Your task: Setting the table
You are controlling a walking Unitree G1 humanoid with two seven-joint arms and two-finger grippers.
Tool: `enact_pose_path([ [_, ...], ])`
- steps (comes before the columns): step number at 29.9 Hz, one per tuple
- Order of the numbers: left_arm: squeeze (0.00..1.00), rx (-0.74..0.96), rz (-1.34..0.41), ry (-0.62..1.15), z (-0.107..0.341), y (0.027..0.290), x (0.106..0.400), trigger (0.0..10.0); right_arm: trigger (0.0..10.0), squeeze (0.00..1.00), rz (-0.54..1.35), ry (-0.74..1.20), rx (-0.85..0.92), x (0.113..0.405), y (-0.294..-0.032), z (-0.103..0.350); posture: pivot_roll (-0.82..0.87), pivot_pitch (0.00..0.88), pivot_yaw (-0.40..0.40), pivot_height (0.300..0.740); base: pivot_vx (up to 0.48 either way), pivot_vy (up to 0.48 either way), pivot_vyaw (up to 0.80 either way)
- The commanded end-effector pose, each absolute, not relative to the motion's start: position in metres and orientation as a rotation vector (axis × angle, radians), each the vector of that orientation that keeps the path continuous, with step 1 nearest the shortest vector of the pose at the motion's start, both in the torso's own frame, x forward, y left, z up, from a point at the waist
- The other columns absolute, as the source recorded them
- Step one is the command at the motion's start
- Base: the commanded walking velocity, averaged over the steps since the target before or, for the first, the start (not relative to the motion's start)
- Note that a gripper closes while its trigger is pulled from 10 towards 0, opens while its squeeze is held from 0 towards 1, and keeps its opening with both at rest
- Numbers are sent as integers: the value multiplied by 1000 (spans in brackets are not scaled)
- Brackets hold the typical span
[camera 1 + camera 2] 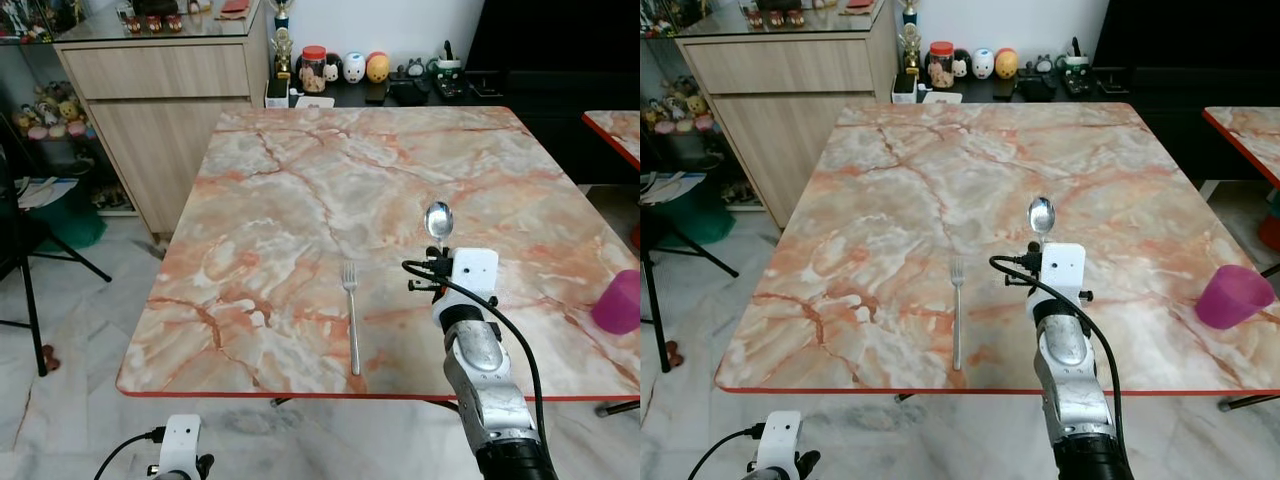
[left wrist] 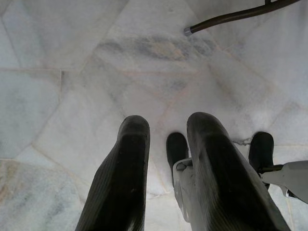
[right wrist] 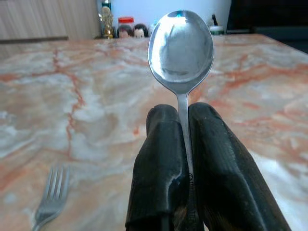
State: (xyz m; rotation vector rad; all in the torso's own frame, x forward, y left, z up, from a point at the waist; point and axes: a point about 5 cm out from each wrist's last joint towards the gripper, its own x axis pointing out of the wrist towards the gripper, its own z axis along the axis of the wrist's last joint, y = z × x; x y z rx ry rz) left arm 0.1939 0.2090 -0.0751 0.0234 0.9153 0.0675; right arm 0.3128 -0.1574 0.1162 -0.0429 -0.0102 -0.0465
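Observation:
A silver spoon (image 1: 438, 219) points bowl-first away from me over the marble table (image 1: 300, 180), its handle pinched in my right gripper (image 3: 182, 120), which is shut on it. The spoon's bowl (image 3: 180, 45) stands up beyond the black fingertips. A silver fork (image 1: 351, 315) lies flat on the table left of that gripper, tines pointing away, handle near the front edge. In the right wrist view the fork (image 3: 50, 197) sits low and to the side. My left gripper (image 2: 166, 132) hangs open below the table's front edge over the floor.
A pink cup (image 1: 620, 301) stands near the table's right edge. A wooden cabinet (image 1: 160, 90) is at the back left, and a dark shelf with jars and figurines (image 1: 350, 68) runs behind the table. A black stand leg (image 1: 30, 290) is on the left floor.

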Motion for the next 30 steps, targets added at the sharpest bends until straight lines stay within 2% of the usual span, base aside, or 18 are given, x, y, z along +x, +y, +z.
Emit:
enact_pose_path([
  [1,0,32,77,933,-77,211,190,10000,10000,0,-42,-71,-58,311,-157,127,-29,0,4,740,0,0,0],
  [3,0,36,80,931,-77,212,190,10000,10000,0,-32,-138,-79,308,-156,136,-28,0,5,740,0,0,0],
  [4,0,40,85,929,-76,212,191,10000,10000,0,-12,-232,-98,301,-156,149,-27,0,4,740,0,0,0],
  [11,0,67,84,922,-76,213,192,10000,10000,0,-13,-350,-159,291,-160,166,-29,0,-1,740,0,0,0],
  [22,0,132,60,918,-74,215,193,10000,10000,0,-40,-433,-198,295,-160,189,-28,0,1,740,0,0,0],
  [30,0,121,62,915,-74,215,193,10000,10000,0,-43,-436,-169,295,-153,190,-28,0,2,740,0,-353,0],
])
